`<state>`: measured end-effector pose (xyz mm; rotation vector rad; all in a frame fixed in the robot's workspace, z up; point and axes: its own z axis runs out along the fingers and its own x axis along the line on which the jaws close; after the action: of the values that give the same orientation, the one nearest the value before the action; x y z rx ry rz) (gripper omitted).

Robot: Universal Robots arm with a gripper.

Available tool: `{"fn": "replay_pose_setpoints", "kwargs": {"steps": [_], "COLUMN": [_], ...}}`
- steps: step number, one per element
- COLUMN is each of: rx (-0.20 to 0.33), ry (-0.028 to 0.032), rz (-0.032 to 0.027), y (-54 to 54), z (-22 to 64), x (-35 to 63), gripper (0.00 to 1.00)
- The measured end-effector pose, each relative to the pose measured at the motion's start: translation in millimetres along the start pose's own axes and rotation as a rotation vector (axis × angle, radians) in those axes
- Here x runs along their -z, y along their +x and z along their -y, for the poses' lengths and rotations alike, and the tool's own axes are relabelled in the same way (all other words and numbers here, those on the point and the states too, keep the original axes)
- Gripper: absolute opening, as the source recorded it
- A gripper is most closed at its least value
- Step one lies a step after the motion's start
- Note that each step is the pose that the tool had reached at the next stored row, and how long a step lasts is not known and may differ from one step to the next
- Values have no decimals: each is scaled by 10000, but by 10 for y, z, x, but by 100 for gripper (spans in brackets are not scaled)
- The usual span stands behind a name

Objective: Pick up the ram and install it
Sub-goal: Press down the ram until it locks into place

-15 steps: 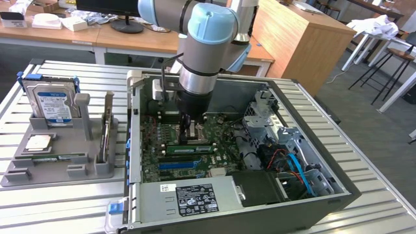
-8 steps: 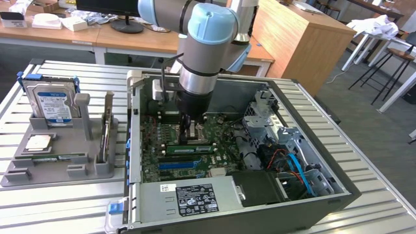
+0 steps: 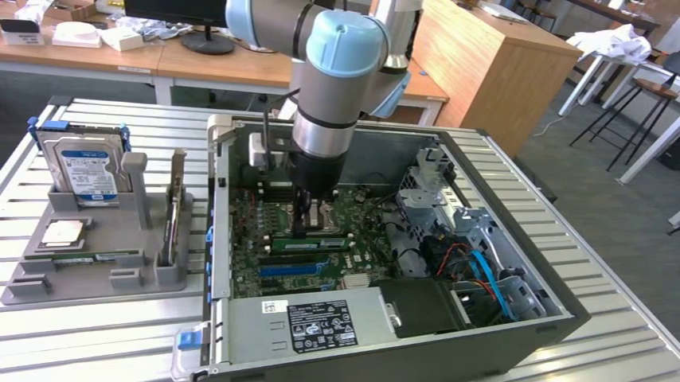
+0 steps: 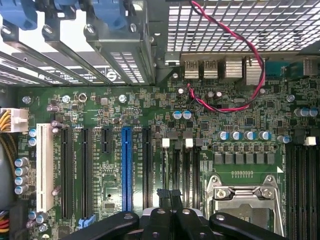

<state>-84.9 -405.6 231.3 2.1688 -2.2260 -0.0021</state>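
A ram [image 3: 310, 243] stick, long, thin and green, stands on edge in a slot of the motherboard [image 3: 266, 274] inside the open computer case. My gripper [image 3: 306, 229] reaches down into the case directly over the middle of that stick. I cannot tell whether it touches the stick. In the wrist view my black fingertips [image 4: 162, 194] are pressed together, so the gripper [image 4: 170, 193] is shut with nothing between them. They hang over dark memory slots with white latches [image 4: 166, 142]. Another ram [image 3: 91, 258] stick stands on edge in the grey holder on the exterior view's left.
The grey holder [image 3: 64, 282] also carries a labelled hard drive [image 3: 87, 171], an upright card [image 3: 175, 208] and a square chip [image 3: 64, 232]. Case walls [image 3: 510, 207], a drive cage [image 3: 431, 191], cables [image 3: 483, 267] and the power supply [image 3: 318, 322] surround the board. A red-black wire [image 4: 250, 75] loops nearby.
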Motion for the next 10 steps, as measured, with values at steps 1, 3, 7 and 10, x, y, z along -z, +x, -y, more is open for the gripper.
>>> {"fn": "replay_pose_setpoints", "kwargs": {"steps": [1, 3, 7, 10], "rx": [0, 0, 0, 0], "ry": [-1, -2, 2, 0], "rz": [-1, -2, 3, 0], "y": [0, 0, -1, -1], "z": [0, 0, 1, 1], "x": [-3, -2, -14, -32], "gripper": [10, 10, 10, 10]}}
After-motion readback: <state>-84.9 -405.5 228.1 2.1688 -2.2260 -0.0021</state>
